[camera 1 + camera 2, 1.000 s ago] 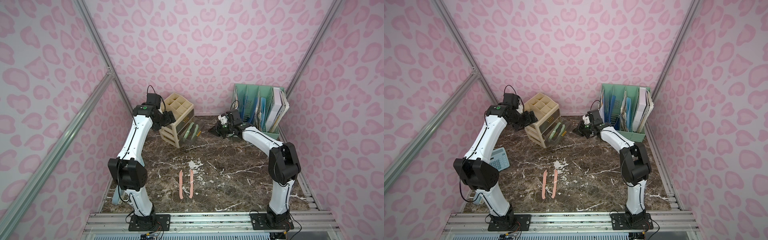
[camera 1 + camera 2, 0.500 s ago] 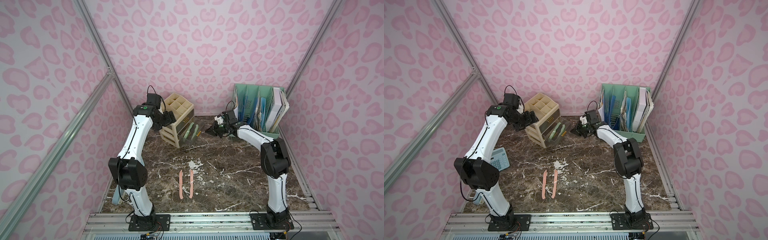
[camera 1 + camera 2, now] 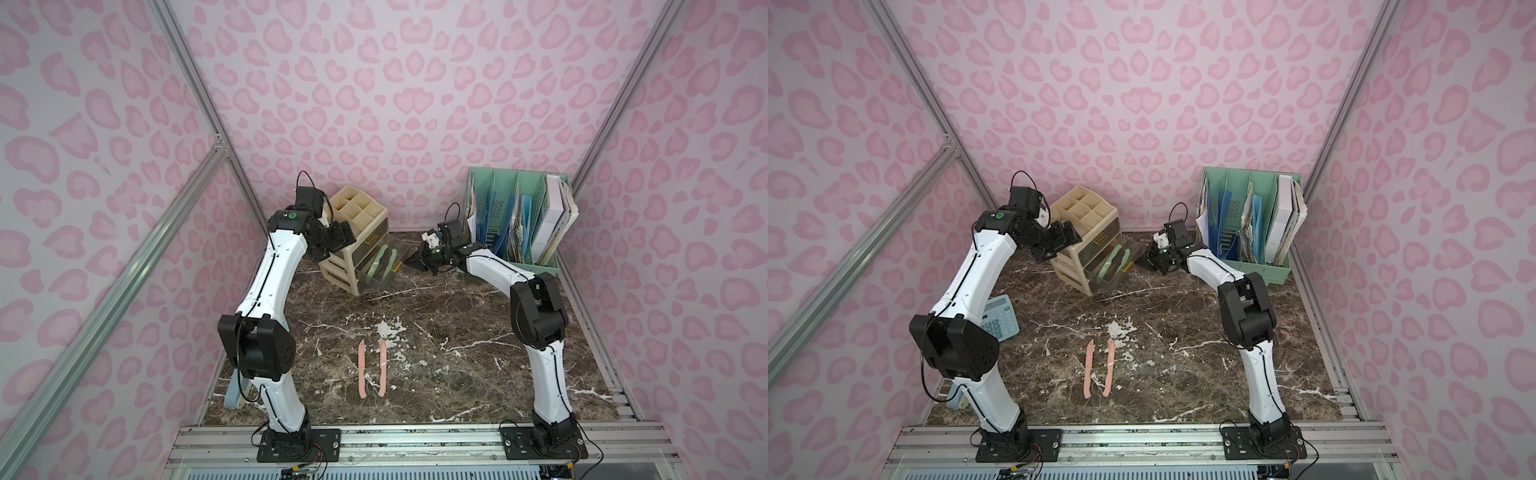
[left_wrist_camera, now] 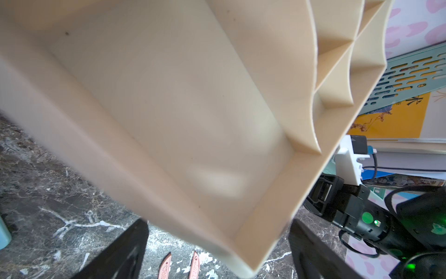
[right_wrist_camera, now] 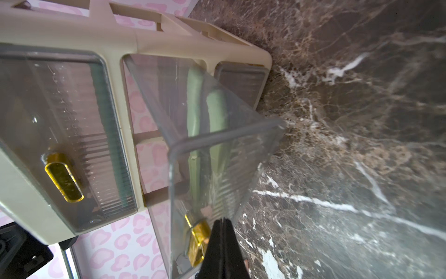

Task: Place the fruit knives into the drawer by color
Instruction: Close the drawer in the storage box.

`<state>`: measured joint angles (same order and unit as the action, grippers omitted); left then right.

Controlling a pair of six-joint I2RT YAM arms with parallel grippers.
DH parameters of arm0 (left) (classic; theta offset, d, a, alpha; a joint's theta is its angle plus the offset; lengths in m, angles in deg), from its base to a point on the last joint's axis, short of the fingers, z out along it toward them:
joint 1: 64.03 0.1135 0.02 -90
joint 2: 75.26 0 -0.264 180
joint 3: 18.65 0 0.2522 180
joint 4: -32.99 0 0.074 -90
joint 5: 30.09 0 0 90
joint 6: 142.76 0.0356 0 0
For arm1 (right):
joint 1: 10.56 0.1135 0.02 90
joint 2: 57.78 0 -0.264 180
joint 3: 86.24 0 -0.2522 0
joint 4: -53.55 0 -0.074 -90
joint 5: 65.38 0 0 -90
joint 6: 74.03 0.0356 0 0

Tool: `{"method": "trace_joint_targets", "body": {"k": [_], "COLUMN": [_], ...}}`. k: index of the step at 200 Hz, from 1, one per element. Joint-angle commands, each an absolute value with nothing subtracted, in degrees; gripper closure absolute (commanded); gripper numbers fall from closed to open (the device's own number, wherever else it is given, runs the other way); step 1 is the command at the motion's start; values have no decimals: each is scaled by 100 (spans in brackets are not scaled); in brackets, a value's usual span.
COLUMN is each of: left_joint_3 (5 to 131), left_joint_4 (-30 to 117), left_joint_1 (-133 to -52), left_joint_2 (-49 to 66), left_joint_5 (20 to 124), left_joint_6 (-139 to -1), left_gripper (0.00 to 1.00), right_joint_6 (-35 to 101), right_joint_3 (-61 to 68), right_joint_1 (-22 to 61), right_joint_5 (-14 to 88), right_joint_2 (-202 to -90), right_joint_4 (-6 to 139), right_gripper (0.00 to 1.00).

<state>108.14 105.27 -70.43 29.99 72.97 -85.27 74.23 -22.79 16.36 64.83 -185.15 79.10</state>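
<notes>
Well behind the left jaws, by that arm's elbow: calculator (image 3: 1000, 318). At the left gripper (image 3: 340, 239), spread wide and clasping the beige organizer (image 4: 169, 96), one finger (image 4: 120, 253) against each side. Standing open from its middle tier, toward the right jaws: clear drawer (image 5: 226, 136), two green knives (image 5: 216, 108) side by side inside. Well apart from both jaws, flat on the marble table (image 3: 457, 374): two pink knives (image 3: 362, 370), parallel, close together, not touching. At the right gripper (image 5: 223, 223), pressed together on nothing, tip just beside the drawer's gold handle (image 5: 196, 238). Behind those jaws: green file rack (image 3: 1258, 272).
</notes>
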Motion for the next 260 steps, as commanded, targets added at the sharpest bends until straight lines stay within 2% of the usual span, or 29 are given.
{"method": "trace_joint_targets", "body": {"k": [1, 101, 166, 260], "left_joint_3": [10834, 10859, 10953, 11953], "left_joint_4": [10550, 10556, 10622, 11465], "left_joint_1": [-7045, -7042, -7037, -6999], "left_joint_2": [3013, 3062, 3073, 3591], "left_joint_5": [7344, 7396, 7354, 6471], "left_joint_6": [-8484, -8422, -8347, -8133], "left_gripper": [8, 7, 7, 7], "right_joint_6": [7442, 7509, 7530, 7521], "right_joint_3": [-2485, -3102, -4157, -4318], "right_joint_1": [1690, 1852, 1861, 1853], "right_joint_5": [6647, 6716, 6771, 6801], "right_joint_2": [-18613, -19034, -19630, -19733], "right_joint_4": [7862, 7970, 8349, 8419], "right_gripper": [100, 100, 100, 100]}}
